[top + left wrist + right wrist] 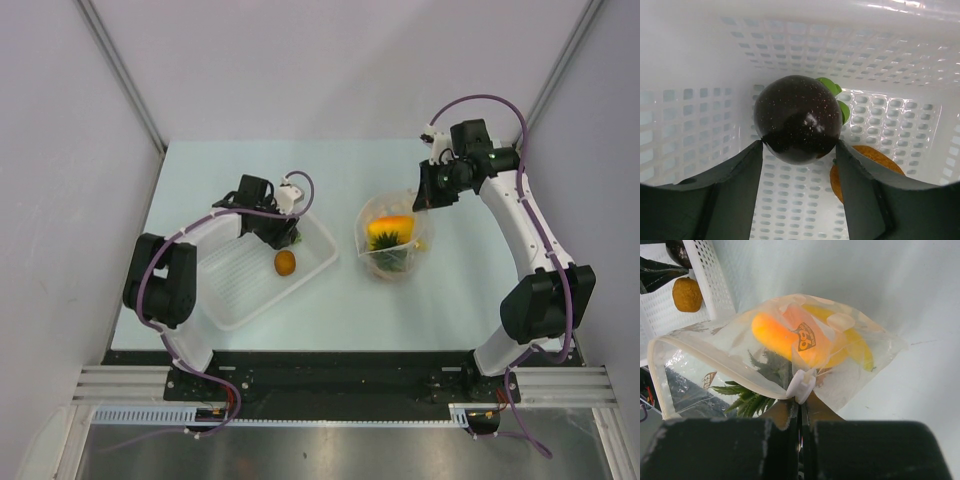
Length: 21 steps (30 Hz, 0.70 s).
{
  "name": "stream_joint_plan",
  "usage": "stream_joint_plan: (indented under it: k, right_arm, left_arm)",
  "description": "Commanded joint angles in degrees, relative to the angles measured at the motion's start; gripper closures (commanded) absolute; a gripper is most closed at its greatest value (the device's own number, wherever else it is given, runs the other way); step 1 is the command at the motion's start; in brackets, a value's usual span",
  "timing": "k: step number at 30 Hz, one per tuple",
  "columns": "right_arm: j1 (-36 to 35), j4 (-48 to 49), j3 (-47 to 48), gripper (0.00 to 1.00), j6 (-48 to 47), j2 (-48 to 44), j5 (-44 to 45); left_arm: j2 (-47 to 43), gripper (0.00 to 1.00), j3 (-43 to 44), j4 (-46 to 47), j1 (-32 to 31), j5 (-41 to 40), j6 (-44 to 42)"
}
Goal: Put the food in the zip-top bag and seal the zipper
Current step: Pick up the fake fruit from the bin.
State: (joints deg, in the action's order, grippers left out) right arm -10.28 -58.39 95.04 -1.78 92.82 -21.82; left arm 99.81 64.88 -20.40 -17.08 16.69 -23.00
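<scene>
My left gripper (281, 234) is shut on the dark brown round fruit (797, 117), inside the white basket (235, 290). An orange piece (285, 262) lies on the basket floor beside it, also seen in the left wrist view (875, 159). The clear zip-top bag (397, 240) lies right of the basket with its mouth open. It holds the orange pineapple (785, 337) with green crown and the yellow banana (860, 347). My right gripper (801, 410) is shut on the bag's edge just behind the white zipper slider (802, 384). The zipper strip (715, 367) runs along the open mouth.
The basket's perforated walls (865, 55) stand close around my left fingers. The basket's corner (710, 275) is just left of the bag's mouth. The pale table (450, 290) extends to the walls at the back and sides.
</scene>
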Motion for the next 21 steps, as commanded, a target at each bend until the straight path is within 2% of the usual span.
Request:
stream_joint_plan:
  k: [1, 4, 10, 21]
  right_arm:
    - [-0.3, 0.5, 0.3, 1.0, -0.6, -2.4, 0.5]
    - [-0.3, 0.6, 0.3, 1.0, -0.6, -2.3, 0.3]
    - [-0.3, 0.5, 0.5, 1.0, -0.6, -1.8, 0.2]
    - [-0.3, 0.8, 1.1, 1.0, -0.6, -0.9, 0.3]
  left_arm:
    - [-2.5, 0.37, -1.2, 1.7, 0.1, 0.4, -1.8]
    - [-3.7, 0.36, -2.0, 2.5, 0.1, 1.0, -1.8]
    - [-2.7, 0.09, -0.6, 3.3, -0.6, 0.3, -0.8]
    - [2.7, 0.08, 1.8, 3.0, -2.9, 1.4, 0.6]
